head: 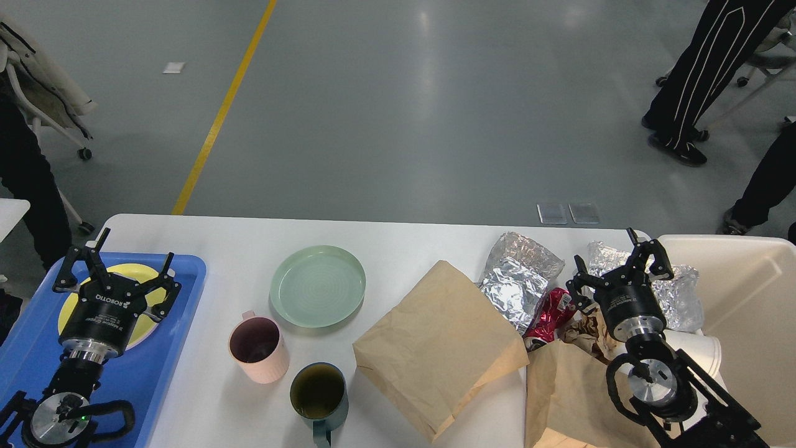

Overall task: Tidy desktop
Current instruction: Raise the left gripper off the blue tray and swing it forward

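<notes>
The white desktop carries a pale green plate, a pink mug and a dark green mug left of centre. Rubbish lies at the right: a brown paper bag, a second brown bag, crumpled foil, a red wrapper and more foil. My left gripper hangs open over a yellow plate in the blue tray. My right gripper is open above the right-hand foil, fingers spread around its left end.
A cream bin stands off the table's right end, with a white paper cup lying beside my right arm. People's legs and chairs stand on the grey floor beyond the far edge.
</notes>
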Available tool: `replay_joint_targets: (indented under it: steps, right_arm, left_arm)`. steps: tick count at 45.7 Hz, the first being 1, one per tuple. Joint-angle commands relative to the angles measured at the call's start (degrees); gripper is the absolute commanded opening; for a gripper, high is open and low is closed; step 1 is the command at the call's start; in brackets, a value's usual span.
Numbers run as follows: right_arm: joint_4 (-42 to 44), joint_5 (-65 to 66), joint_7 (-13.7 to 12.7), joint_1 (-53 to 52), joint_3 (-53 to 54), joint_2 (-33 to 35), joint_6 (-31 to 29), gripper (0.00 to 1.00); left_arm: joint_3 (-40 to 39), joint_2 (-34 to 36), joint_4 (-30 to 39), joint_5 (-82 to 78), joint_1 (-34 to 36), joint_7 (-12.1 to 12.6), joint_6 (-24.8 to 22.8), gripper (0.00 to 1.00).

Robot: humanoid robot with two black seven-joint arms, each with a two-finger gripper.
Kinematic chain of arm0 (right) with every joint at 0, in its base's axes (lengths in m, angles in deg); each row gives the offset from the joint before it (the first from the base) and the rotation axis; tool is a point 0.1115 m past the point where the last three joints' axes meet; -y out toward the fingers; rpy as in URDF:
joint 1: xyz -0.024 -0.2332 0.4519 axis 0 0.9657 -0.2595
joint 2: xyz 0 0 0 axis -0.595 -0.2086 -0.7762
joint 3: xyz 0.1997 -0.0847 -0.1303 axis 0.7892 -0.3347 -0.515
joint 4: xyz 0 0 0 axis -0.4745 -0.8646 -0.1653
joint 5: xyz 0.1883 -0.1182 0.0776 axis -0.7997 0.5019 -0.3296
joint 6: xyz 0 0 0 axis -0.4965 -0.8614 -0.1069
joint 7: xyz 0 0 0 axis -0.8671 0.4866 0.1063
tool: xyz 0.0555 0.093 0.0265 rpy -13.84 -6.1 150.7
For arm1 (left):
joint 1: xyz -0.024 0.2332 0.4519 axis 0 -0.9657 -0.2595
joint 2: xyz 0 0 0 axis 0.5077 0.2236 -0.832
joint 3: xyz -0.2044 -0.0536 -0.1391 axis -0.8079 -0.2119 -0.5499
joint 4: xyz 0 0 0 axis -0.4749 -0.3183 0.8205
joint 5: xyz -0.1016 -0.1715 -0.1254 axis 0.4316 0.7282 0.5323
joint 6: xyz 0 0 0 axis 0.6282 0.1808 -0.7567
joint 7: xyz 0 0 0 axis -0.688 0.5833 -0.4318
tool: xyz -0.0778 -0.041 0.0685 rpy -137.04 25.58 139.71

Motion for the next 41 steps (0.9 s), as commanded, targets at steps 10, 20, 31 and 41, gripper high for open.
replay_joint_targets:
  steps: [10, 20, 31, 41]
  right_arm:
    - [0.0, 0.0, 0.0, 0.0, 0.0, -0.07, 0.0, 1.0]
    - [0.0, 0.0, 0.0, 0.0, 0.0, -0.07, 0.0, 1.0]
    - [0.0, 0.0, 0.0, 0.0, 0.0, -0.07, 0.0, 1.0]
    - [0.0, 0.09, 0.0, 0.0, 0.0, -0.07, 0.0, 1.0]
  left_arm:
    - [-0.08, -0.08, -0.18, 0.0, 0.22, -0.15, 0.94, 0.97]
    - [0.27, 2.02, -0.01, -0.36, 1.27, 0.37, 0.59, 0.97]
    - [3.34, 9.22, -2.73, -1.06, 7.68, 2.04, 0.5, 0.97]
    - [31.87, 25.04, -2.38, 0.26, 20.06, 1.25, -0.2, 0.97]
